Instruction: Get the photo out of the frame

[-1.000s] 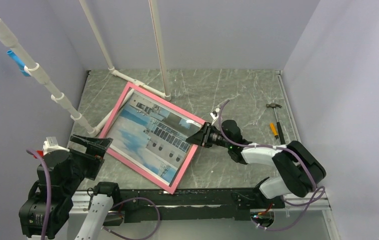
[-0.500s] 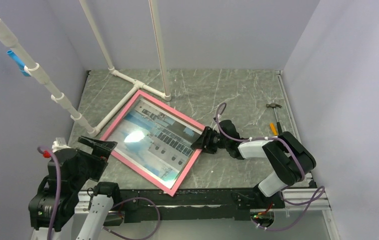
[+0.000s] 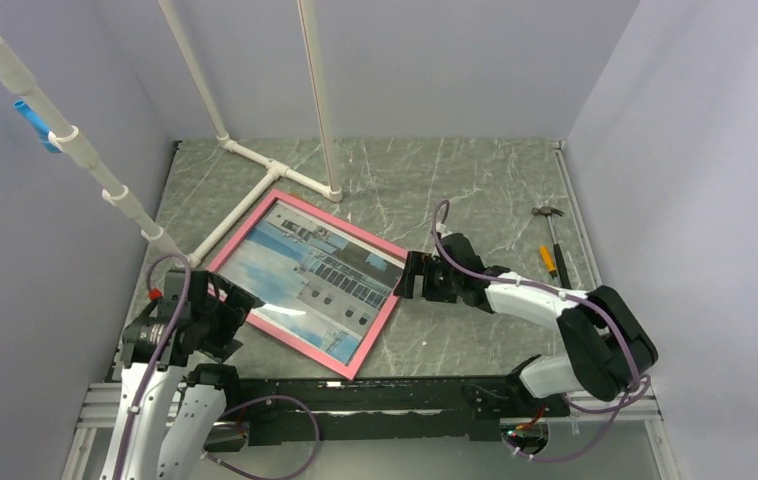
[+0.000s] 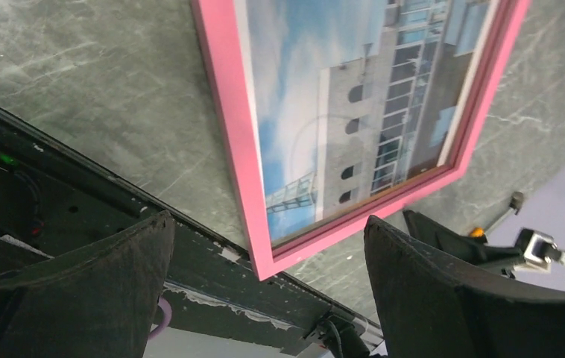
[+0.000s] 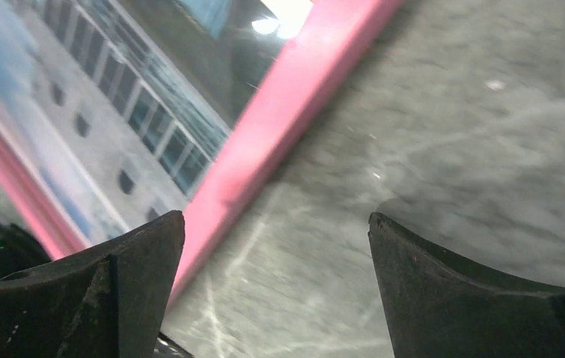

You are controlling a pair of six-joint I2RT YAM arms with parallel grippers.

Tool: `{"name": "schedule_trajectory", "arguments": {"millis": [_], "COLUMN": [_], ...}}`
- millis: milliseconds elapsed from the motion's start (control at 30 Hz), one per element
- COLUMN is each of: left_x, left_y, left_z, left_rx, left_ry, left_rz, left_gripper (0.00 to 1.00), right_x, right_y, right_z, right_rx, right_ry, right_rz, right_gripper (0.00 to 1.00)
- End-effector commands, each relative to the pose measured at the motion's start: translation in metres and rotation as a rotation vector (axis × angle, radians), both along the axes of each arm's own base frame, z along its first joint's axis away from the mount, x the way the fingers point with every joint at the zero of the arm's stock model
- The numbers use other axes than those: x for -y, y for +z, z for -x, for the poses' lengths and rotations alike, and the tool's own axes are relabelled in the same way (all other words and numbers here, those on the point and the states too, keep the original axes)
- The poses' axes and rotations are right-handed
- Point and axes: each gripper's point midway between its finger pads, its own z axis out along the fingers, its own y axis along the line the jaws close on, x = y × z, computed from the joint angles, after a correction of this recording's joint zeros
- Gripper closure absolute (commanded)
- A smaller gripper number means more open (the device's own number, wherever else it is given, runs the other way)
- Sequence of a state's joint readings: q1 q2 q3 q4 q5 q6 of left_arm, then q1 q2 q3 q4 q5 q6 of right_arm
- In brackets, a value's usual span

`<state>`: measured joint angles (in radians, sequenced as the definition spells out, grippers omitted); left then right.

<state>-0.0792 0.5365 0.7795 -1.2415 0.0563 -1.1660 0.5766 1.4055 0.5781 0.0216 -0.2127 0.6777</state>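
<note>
We're seeing the left gripper (image 3: 227,318) hovering well above the frame's (image 3: 380,312) near-left edge. Its jaws are standing wide apart and gripping nothing. In the left wrist view the left gripper (image 4: 264,231) is looking across the table (image 4: 78,89) at the frame's (image 4: 223,112) near corner, which is showing in the gap between the fingers and beyond them. They're not touching.

The frame is lying flat on the table (image 3: 475,180), pink side up and turned diamond-wise, just beside the white pipe stand (image 3: 255,160). The photo (image 3: 305,280) is sitting inside it, face up, with the sky to the left and the building to the right.

The right gripper (image 3: 410,277) is reaching in low at the frame's right corner. In the right wrist view the right gripper (image 5: 276,224) is spread open, empty. The pink edge (image 5: 302,97) is running down toward its left finger, with bare table under the gap.

A hammer (image 3: 552,235) is lying well apart, at the far right.
</note>
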Motion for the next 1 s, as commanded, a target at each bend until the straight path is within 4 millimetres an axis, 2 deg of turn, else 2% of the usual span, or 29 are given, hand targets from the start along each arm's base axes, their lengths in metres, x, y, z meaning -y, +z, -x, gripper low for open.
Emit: {"name": "schedule_trajectory", "arguments": {"millis": [0,100,200,367,500,633,767,967], "left_x": [-0.002,-0.001,0.001,0.006,0.012,0.018,0.02,0.016], "left_y": [-0.007,-0.023,-0.041,-0.068,-0.084,-0.096,-0.11,-0.124], "left_z": [-0.01,-0.011,-0.01,-0.007,-0.014,-0.02,-0.02,-0.013], "left_rx": [0.008,-0.036,-0.109,-0.223,-0.251,-0.284,-0.34,-0.394], "left_ry": [0.019,0.039,0.06,0.074,0.072,0.06,0.056,0.092], "left_rz": [-0.005,0.003,0.017,0.046,0.073,0.098,0.105,0.087], "left_gripper": [0.01,0.01,0.01,0.05,0.01,0.01,0.0,0.11], "right_x": [0.051,0.054,0.04,0.014,-0.029,-0.066,-0.083,-0.096], "right_y": [-0.012,0.008,0.035,0.067,0.066,0.055,0.035,0.017], "right_z": [0.017,0.001,-0.028,-0.084,-0.114,-0.14,-0.16,-0.163], "right_rx": [-0.022,0.1,0.26,0.441,0.498,0.483,0.457,0.438], "right_ry": [0.003,0.046,0.135,0.271,0.458,0.556,0.584,0.646], "right_rz": [0.271,0.335,0.369,0.447,0.412,0.355,0.352,0.324], "right_gripper": [0.05,0.06,0.1,0.13,0.17,0.24,0.26,0.38]}}
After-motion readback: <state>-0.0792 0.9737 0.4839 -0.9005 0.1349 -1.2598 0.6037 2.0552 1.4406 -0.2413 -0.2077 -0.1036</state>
